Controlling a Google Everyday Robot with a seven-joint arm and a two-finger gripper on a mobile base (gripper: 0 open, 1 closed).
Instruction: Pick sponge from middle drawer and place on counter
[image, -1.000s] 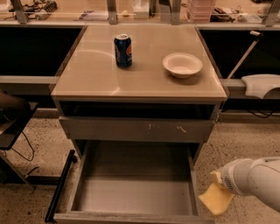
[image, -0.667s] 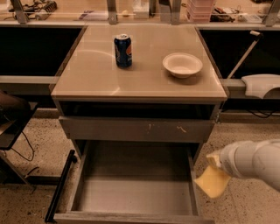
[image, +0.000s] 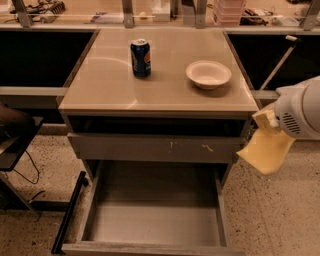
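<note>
The middle drawer (image: 155, 220) is pulled out below the counter, and its plain grey floor shows bare. No sponge shows in the drawer or on the counter (image: 160, 80). My gripper (image: 264, 152), holding the pale yellow sponge, hangs from the white arm at the right. It is outside the cabinet, level with the counter's front edge and to the right of the open drawer.
A blue soda can (image: 140, 58) and a white bowl (image: 208, 74) stand on the counter. A cluttered ledge with metal posts (image: 150, 12) runs behind it. A black bar (image: 70, 210) lies on the speckled floor left of the drawer. A dark chair (image: 12, 135) is at far left.
My gripper has risen and moved right, from beside the open drawer's right front corner to the height of the counter's front edge. The drawer, can and bowl have not moved.
</note>
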